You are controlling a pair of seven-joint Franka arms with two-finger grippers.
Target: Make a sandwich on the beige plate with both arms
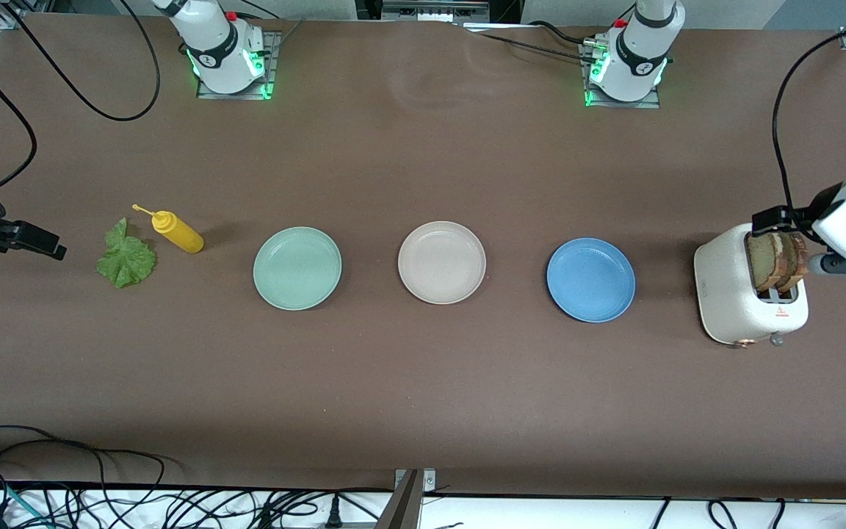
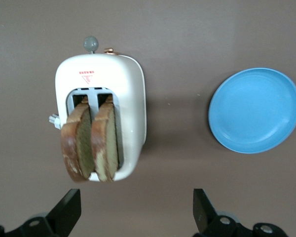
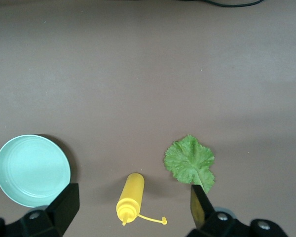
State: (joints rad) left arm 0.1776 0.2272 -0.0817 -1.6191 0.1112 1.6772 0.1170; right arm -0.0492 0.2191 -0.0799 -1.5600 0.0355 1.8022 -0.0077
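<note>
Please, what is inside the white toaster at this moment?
Two brown bread slices stand upright in the toaster, one in each slot, with their tops sticking out. Their lower parts are hidden inside the slots. No gripper touches them.

The lower parts of the 2 square brown bread slices (image 2: 92,143) are hidden inside the slots of the white rounded toaster (image 1: 731,308). The right arm's black two-finger gripper (image 1: 26,241) is cut off by the front view's edge.
</note>
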